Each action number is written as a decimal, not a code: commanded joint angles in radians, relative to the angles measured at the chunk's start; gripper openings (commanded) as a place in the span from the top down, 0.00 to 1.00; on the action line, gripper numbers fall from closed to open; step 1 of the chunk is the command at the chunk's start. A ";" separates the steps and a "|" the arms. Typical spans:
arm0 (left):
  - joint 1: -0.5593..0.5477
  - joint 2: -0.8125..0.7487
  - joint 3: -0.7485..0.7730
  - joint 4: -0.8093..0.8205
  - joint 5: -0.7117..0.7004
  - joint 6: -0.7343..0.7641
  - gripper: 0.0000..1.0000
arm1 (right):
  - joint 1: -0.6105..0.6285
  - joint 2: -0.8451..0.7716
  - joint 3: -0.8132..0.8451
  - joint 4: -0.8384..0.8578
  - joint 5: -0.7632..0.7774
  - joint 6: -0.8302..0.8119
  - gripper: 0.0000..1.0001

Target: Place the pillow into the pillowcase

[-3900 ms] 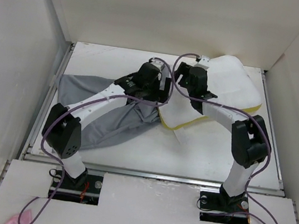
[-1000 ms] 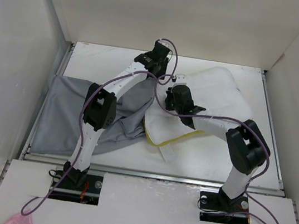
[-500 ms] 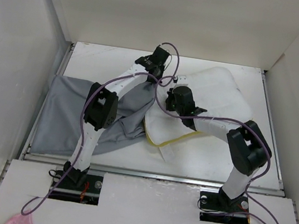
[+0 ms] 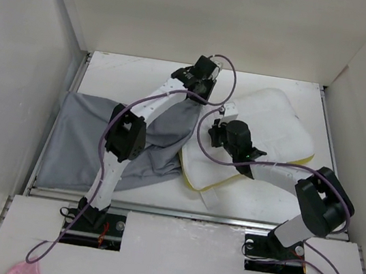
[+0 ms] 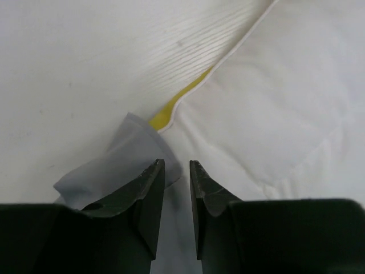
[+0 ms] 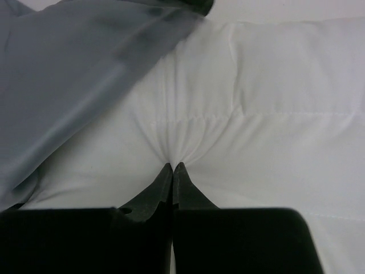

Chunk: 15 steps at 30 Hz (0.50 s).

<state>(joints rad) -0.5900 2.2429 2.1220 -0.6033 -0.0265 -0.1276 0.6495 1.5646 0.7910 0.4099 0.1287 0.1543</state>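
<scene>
The white pillow [image 4: 278,120] with yellow trim [image 4: 221,181] lies right of centre. The limp grey pillowcase [image 4: 83,139] spreads to its left, its edge meeting the pillow's left end. My right gripper [image 4: 217,135] presses on the pillow's left part. In the right wrist view it [image 6: 173,166] is shut on a gathered pinch of pillow [image 6: 256,85], with pillowcase [image 6: 68,80] at upper left. My left gripper [image 4: 202,88] hangs over the pillow's far-left corner. In the left wrist view it [image 5: 177,164] is open by a narrow gap, a grey pillowcase corner [image 5: 114,168] beside its left finger.
White walls enclose the table [image 4: 131,67] on the left, back and right. A metal rail [image 4: 185,213] runs along its near edge. The left arm's elbow [image 4: 124,138] stands above the pillowcase, and cables loop over both arms.
My right gripper has pulled the pinched pillow a little right and nearer. My left gripper shut, then parted slightly, and shifted a little to the right.
</scene>
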 commanded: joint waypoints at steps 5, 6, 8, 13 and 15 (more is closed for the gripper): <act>-0.031 -0.092 0.102 0.025 0.270 0.129 0.76 | 0.018 -0.110 -0.051 0.221 -0.122 -0.070 1.00; -0.031 -0.092 0.102 0.025 0.270 0.146 0.78 | 0.018 -0.126 -0.052 0.233 -0.135 -0.070 1.00; -0.057 -0.092 0.121 0.024 0.257 0.155 0.78 | 0.018 -0.139 -0.061 0.244 -0.123 -0.070 1.00; -0.057 -0.080 0.133 -0.079 -0.092 0.045 0.63 | 0.009 -0.150 -0.052 0.208 -0.041 -0.079 1.00; -0.022 -0.098 0.107 -0.113 -0.177 -0.034 0.49 | -0.001 -0.150 -0.052 0.198 -0.041 -0.079 1.00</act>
<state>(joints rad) -0.6540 2.2223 2.2169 -0.6411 0.0086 -0.0647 0.6548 1.4616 0.7189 0.4816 0.0681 0.0917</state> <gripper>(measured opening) 0.478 0.015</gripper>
